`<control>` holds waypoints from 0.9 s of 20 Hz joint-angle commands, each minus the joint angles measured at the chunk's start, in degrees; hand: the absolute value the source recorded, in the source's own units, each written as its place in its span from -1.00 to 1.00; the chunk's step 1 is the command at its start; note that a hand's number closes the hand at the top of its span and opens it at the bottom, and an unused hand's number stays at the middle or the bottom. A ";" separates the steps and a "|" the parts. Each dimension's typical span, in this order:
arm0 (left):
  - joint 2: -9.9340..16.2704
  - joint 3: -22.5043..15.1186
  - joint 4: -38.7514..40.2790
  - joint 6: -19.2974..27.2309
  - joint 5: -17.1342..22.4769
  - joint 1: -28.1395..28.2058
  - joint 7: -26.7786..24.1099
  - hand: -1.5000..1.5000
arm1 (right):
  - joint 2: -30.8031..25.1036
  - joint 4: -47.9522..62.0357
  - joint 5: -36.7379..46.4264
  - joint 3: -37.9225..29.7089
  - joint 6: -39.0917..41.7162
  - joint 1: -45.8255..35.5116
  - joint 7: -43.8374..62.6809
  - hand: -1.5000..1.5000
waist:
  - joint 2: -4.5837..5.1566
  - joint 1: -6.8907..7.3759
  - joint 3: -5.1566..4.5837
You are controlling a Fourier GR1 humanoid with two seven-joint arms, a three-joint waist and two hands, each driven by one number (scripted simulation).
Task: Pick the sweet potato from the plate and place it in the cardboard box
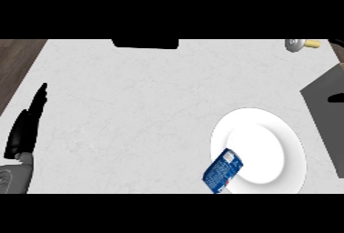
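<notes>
A white round plate (pixel 269 136) lies on the counter at the right, and its middle is bare. No sweet potato shows anywhere in the head view. A dark grey box-like shape (pixel 321 98) with a handle slot juts in from the right edge, just to the right of the plate. My left hand (pixel 25 127) rests at the far left edge with its fingers straight and pointing up, holding nothing. Its grey forearm (pixel 13 178) enters from the lower left corner. My right hand is out of view.
A blue packet (pixel 222 171) lies tilted over the plate's lower left rim. A black object (pixel 145 43) sits at the counter's far edge. A small grey and yellow item (pixel 301 44) lies at the top right. Dark wood floor (pixel 17 59) borders the white counter on the left.
</notes>
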 commanded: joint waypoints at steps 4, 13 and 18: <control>-0.90 -0.47 -0.05 -0.59 0.61 -1.03 -0.47 0.00 | -6.62 6.43 -5.97 -3.95 16.83 -1.44 -3.43 -1.00 | 0.88 0.85 0.27; -0.38 -0.58 -0.43 -0.69 0.17 -1.84 -0.39 0.00 | -10.96 6.41 -7.86 -4.74 15.33 -1.39 0.36 -1.00 | 1.81 2.01 0.72; -0.99 -0.95 -0.66 -0.65 0.22 -1.43 -0.38 0.00 | -12.49 4.52 -6.92 -3.11 14.65 0.24 0.88 -1.00 | 2.18 2.17 0.99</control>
